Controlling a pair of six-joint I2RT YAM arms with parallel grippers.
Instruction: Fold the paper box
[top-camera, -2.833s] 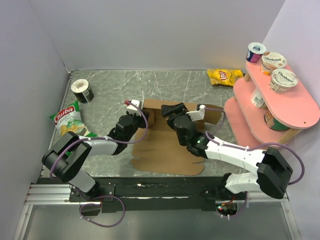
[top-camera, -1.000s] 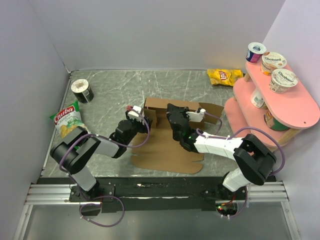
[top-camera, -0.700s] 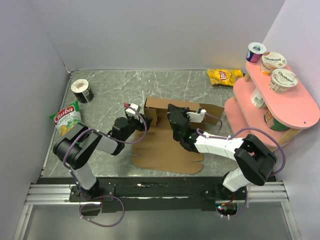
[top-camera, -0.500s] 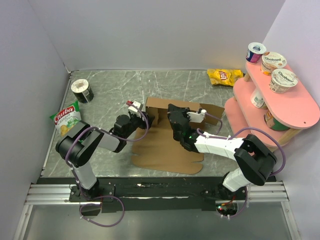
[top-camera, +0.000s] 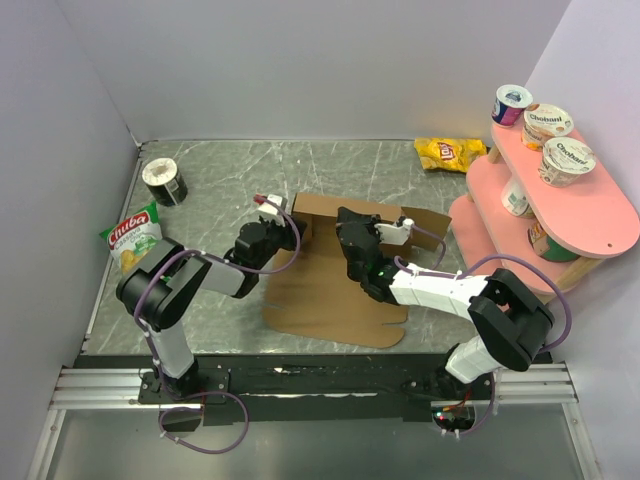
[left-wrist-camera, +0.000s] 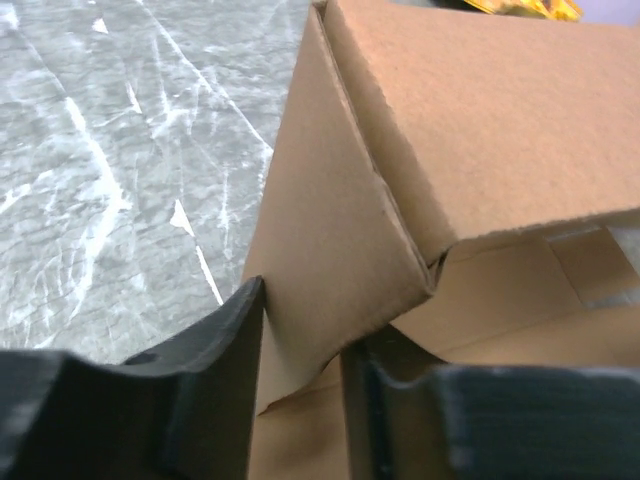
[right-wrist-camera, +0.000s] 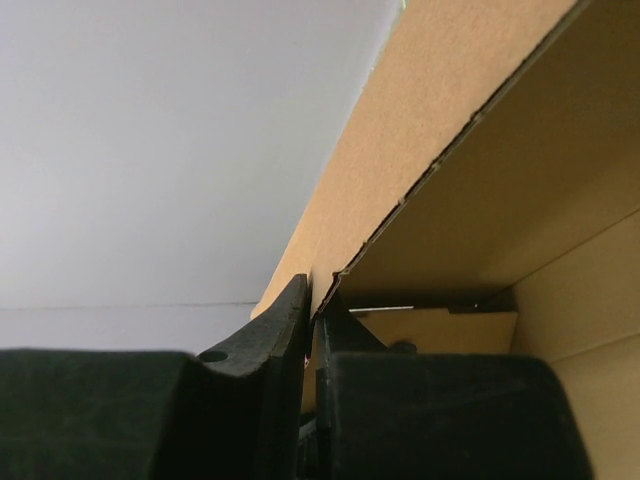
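- The box (top-camera: 322, 300) lies mid-surface between the two arms, mostly a flat brown sheet with its rounded flap edge toward the bases.
- Its far panel stands up as a wall, with a short side flap turned in at the wall's left end.
- The left gripper (top-camera: 290, 230) is at that left corner.
- In the left wrist view, the left gripper (left-wrist-camera: 303, 325) has its jaws partly spread, straddling the side flap of the box (left-wrist-camera: 480, 110).
- The flap crosses the gap at a slant, with one finger (left-wrist-camera: 225, 380) against its outer face. Whether the jaws truly pinch it I cannot tell.
- The right gripper (top-camera: 347, 218) sits at the wall's top edge, right of the left one.
- In the right wrist view, the right gripper (right-wrist-camera: 312, 292) has its jaws pressed almost together, pinching the thin edge of the box (right-wrist-camera: 470, 90).
- The surface (top-camera: 220, 175) is grey marbled.
- A dark can (top-camera: 163, 182) stands at the far left, with a green chip bag (top-camera: 140, 240) nearer along the left wall.
- A yellow chip bag (top-camera: 450, 152) lies at the far right, beside a pink tiered rack (top-camera: 600, 215).
- The rack holds yogurt cups (top-camera: 548, 122).
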